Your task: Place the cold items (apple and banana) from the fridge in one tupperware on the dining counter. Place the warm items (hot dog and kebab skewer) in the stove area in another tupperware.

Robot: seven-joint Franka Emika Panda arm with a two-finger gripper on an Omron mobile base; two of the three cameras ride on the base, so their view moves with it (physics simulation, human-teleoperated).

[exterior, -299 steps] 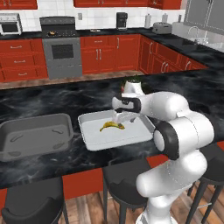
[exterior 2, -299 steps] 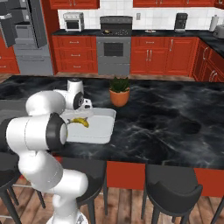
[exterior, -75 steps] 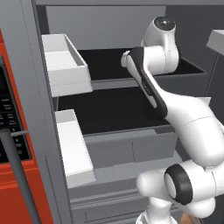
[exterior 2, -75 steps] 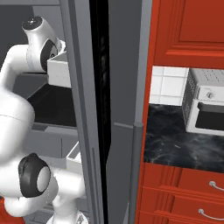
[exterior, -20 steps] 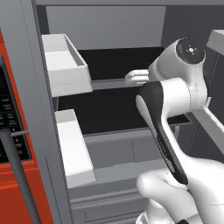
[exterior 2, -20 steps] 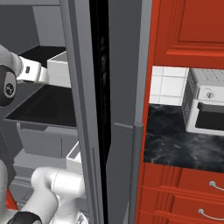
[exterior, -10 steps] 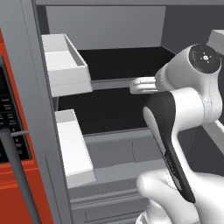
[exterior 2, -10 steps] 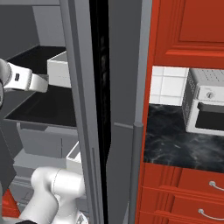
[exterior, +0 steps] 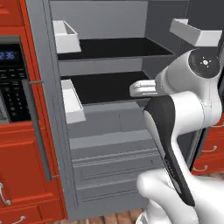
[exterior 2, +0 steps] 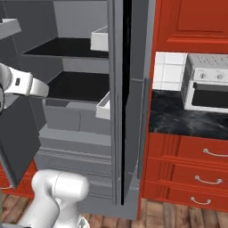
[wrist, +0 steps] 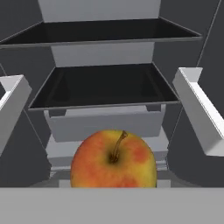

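A red-and-yellow apple [wrist: 113, 161] with a brown stem hangs close before the hand camera, in mid-air in front of the open fridge [wrist: 105, 87]. My gripper is shut on it, and the apple covers the fingertips. In the left base view my white arm [exterior: 192, 100] bends in front of the fridge, its wrist [exterior: 141, 88] level with the lower black shelf [exterior: 109, 85]. Both shelves are bare. The banana, hot dog, kebab skewer and tupperware are out of view.
White door bins stand on both sides [exterior: 65, 33] [wrist: 201, 109]. A grey drawer [wrist: 105, 122] sits under the lower shelf. The fridge door edge [exterior 2: 129, 111] is near the arm. A black oven panel [exterior: 11, 87] is at left. A toaster oven [exterior 2: 207, 89] stands on the dark counter at right.
The whole robot has backed away from the fridge, and the arm and wrist have kept almost the same pose. The grip is unchanged.
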